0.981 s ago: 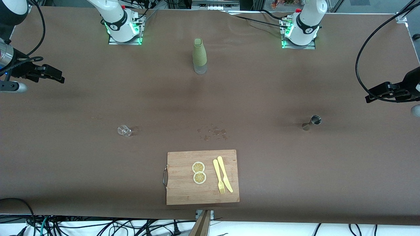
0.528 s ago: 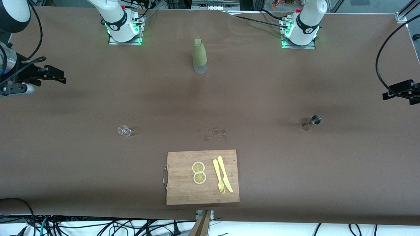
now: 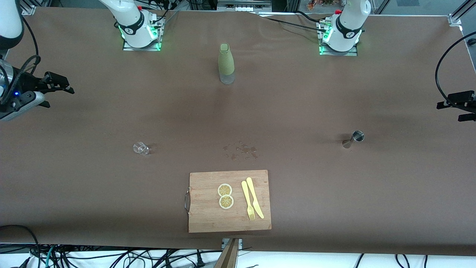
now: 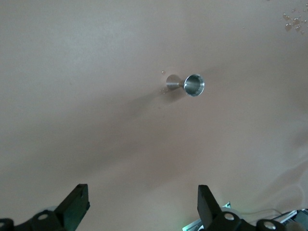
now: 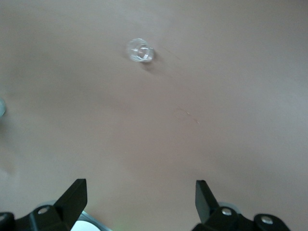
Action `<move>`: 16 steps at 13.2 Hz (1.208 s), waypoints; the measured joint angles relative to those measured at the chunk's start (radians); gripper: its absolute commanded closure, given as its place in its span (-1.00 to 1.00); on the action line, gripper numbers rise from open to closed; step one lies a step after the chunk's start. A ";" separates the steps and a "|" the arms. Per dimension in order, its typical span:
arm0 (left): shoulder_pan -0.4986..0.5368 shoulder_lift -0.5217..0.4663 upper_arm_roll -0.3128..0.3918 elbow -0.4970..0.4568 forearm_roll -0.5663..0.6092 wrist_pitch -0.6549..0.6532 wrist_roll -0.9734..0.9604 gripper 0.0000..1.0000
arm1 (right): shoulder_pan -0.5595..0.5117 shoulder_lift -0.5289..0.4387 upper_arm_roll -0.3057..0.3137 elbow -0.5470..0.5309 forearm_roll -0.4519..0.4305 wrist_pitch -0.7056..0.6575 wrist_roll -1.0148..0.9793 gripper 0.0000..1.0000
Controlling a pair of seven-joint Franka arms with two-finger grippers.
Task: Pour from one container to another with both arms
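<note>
While both arms hung clear of the work, held apart and empty: the left gripper (image 3: pixel 456 106) up over the left arm's end of the bench (image 3: pixel 297 111), fingers spread wide with nothing between them; the right gripper (image 3: pixel 55 85) up over the right arm's end, likewise spread wide and bare. Seen standing on the bench: a metal jigger (image 3: pixel 353 138) toward the left arm's end (also caught under the left wrist camera (image 4: pixel 186 84)), a small clear glass (image 3: pixel 141 148) toward the right arm's end (under the right wrist camera too (image 5: pixel 140 50)). Between the two bases, upright, a green-sleeved bottle (image 3: pixel 226 63). Nearer to the front camera than the bottle, a scatter of droplets (image 3: pixel 241 150), and nearer again, a wooden cutting board (image 3: pixel 208 219) carrying two lemon slices (image 3: pixel 225 195) just beside a yellow fork (image 3: pixel 247 201) and yellow knife (image 3: pixel 254 197).
</note>
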 measured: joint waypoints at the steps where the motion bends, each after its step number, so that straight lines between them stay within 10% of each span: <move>1: 0.013 0.001 0.015 -0.010 -0.032 -0.005 0.052 -1.00 | -0.013 0.017 -0.018 0.000 0.044 0.001 -0.100 -1.00; 7: 0.092 0.072 0.181 -0.179 -0.399 -0.047 0.580 -1.00 | -0.112 0.152 -0.060 0.000 0.329 0.007 -0.624 -1.00; 16: 0.174 0.347 0.206 -0.255 -0.735 -0.258 1.339 -1.00 | -0.147 0.524 -0.059 0.131 0.741 0.014 -1.348 -1.00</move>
